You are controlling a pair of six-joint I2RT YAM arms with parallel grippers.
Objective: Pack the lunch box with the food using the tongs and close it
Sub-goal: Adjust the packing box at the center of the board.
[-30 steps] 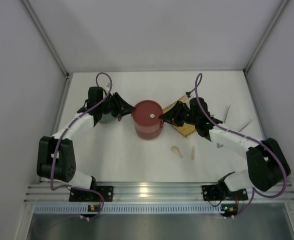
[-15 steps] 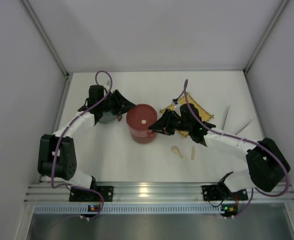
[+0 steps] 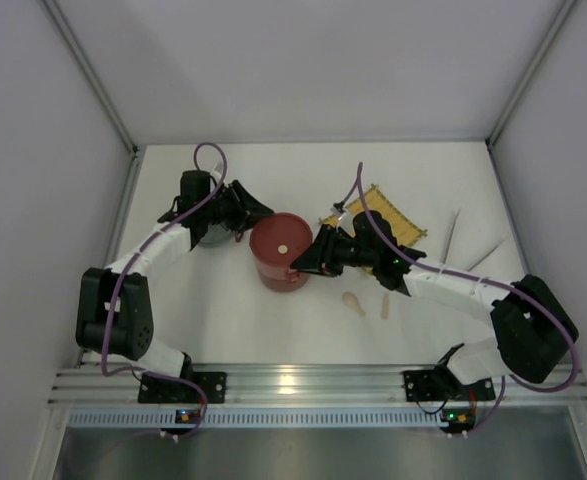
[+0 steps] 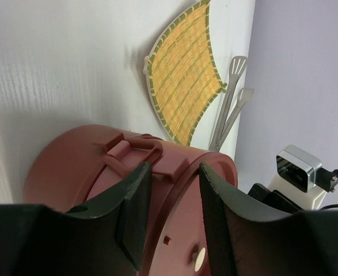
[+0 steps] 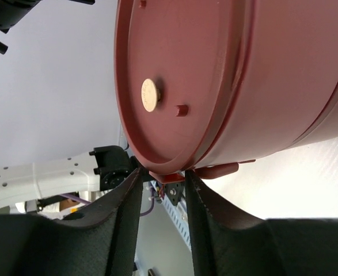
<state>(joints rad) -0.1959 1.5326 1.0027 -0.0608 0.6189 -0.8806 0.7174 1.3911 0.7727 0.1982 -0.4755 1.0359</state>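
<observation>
Shifted left, lidded maroon lunch box (image 3: 281,252) sits between parted left fingers (image 4: 133,215) and right fingers (image 5: 124,227).

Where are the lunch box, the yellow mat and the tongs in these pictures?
lunch box (image 3: 276,240), top external view, on its flat maroon lid.
yellow mat (image 4: 183,75), left wrist view, on its woven middle.
tongs (image 4: 238,65), left wrist view, on one flat tip.

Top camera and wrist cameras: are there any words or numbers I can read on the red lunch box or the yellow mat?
None: no words, numbers or brand marks can be read in any view.
Round maroon lunch box: only a plain pale dot on its lid, no letters.
Yellow woven mat: no writing.
</observation>
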